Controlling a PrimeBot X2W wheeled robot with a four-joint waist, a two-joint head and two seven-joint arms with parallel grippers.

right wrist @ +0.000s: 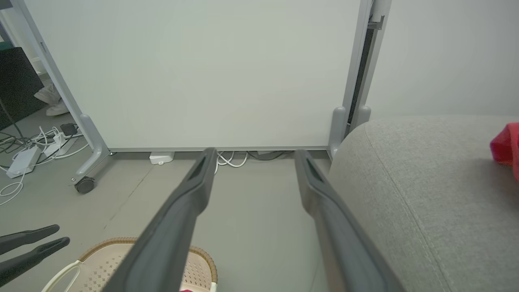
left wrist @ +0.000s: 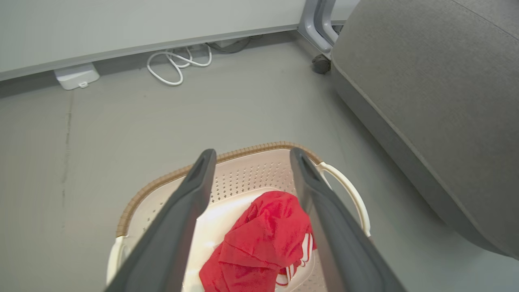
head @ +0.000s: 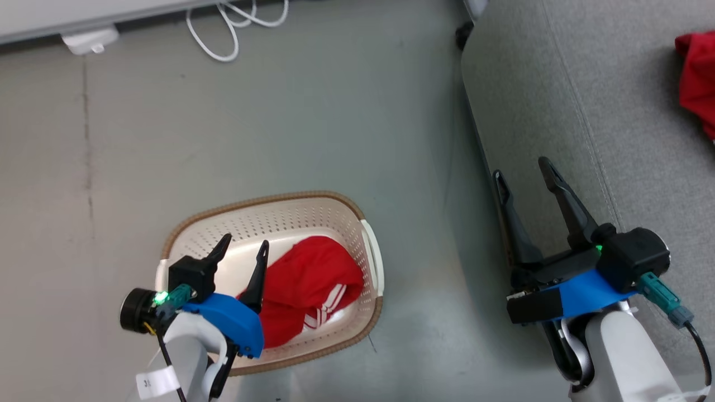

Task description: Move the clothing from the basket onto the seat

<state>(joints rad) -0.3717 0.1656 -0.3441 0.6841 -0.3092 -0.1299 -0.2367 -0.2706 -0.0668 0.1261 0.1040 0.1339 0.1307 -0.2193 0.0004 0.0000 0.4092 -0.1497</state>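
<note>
You have the left gripper [head: 246,240] poised over the basket [head: 268,200], jaws spread wide and holding nothing; the striped garment [head: 310,279] lies crumpled inside the basket, just beside the gripper's right finger, so that piece is left to move; further right, the right gripper [head: 520,168] hovers at the left edge of the seat [head: 642,167], equally wide and empty; at far right a second garment [head: 698,84] already lies on the seat; by my judgement you're about halfway, with one grasp and carry remaining.
</note>
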